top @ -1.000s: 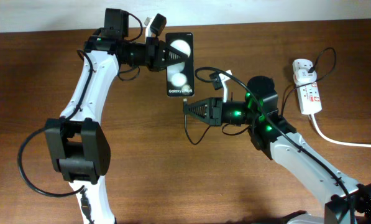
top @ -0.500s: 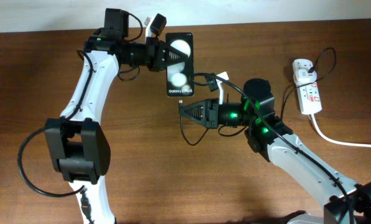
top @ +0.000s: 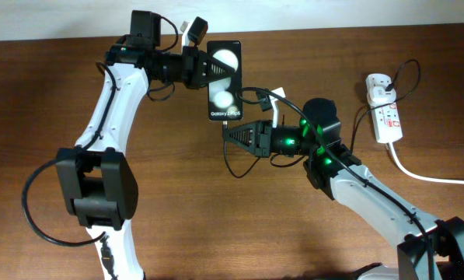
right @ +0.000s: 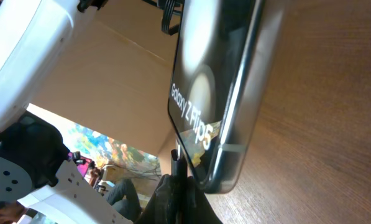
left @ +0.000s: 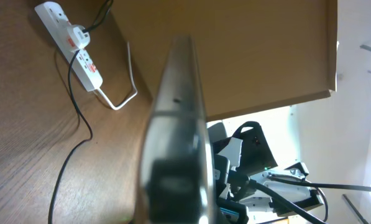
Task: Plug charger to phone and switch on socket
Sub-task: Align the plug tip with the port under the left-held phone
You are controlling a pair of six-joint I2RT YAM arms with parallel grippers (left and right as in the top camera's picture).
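Your left gripper (top: 208,68) clamps the slim black rectangular phone (top: 225,89), long axis aimed at the right gripper (top: 230,134) — jaws pinched on the thin black charger cable (top: 232,166), tip just below the phone's bottom edge.

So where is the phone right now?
In the overhead view, the phone is top centre, held by the left gripper, with the right gripper just below it.

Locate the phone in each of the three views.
Overhead: phone upper centre, in the left gripper.
Left wrist: phone edge-on, centre.
Right wrist: phone upper centre, lettering facing camera.
Shared landmark: the socket, overhead right edge, left wrist top left.
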